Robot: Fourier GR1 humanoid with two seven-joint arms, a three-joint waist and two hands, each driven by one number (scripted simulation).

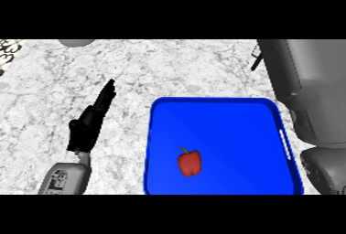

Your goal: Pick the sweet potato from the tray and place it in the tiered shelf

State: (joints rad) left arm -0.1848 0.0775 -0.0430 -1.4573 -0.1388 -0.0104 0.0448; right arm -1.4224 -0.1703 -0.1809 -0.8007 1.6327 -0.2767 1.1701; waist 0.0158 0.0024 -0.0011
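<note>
Red pepper lying in the near-left part of the blue tray
Its long axis runs near to far, stem pointing away; left hand left of the tray, fingers straight, holding nothing; right hand only a black sliver, state unclear; mottled white desk

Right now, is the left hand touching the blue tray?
No, the left hand lies stretched out over the counter to the left of the blue tray, with bare counter showing between them.
</note>
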